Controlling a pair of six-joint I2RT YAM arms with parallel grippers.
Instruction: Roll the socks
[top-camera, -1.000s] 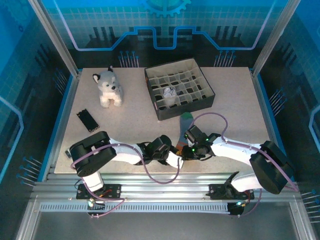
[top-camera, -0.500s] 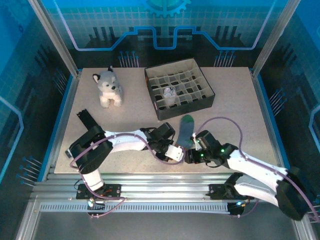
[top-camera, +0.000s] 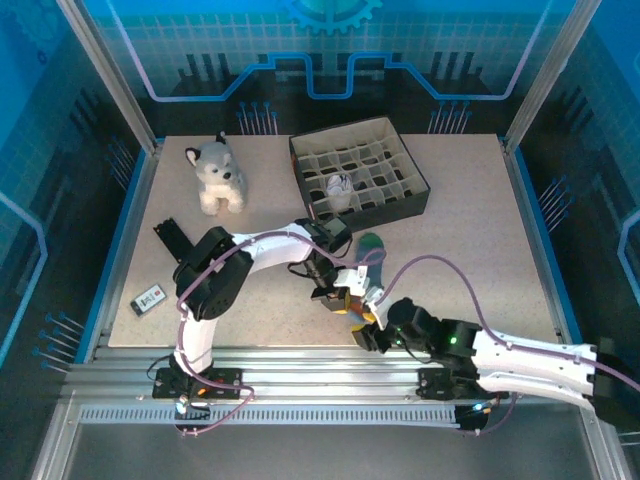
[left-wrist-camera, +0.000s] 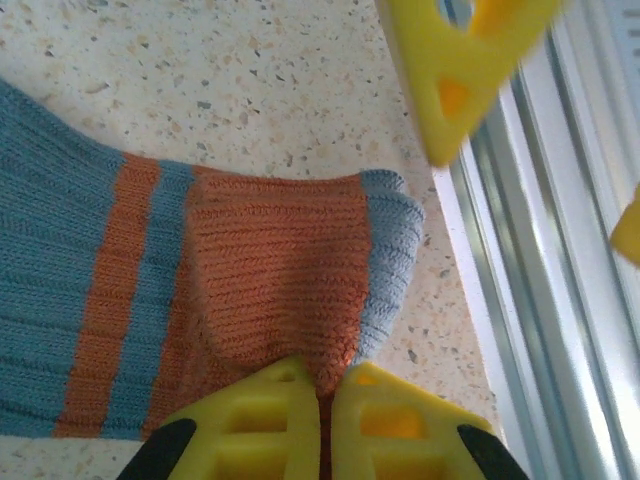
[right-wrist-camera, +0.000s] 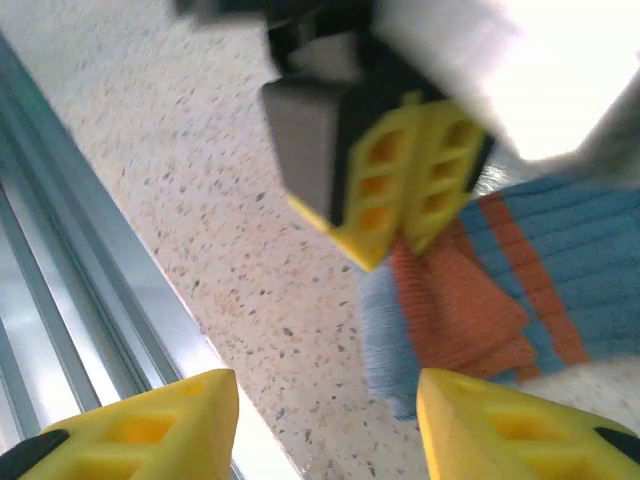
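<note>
Backed toward the rail (right-wrist-camera: 70, 290), my right gripper (right-wrist-camera: 330, 420) stood spread, empty I think; left gripper (left-wrist-camera: 325, 385) pinched the sock (left-wrist-camera: 270, 270) by its orange cuff.

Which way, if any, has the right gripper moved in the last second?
Yes: the right gripper pulled back toward the near side, farther from the divider box.

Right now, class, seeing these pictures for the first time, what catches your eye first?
The grey-blue sock with the orange-red cuff lies by the near edge of the table, its cuff pinched in the shut left jaws; the right jaws stand open beside it. Farther back sit a plush husky at left and a divided box.
</note>
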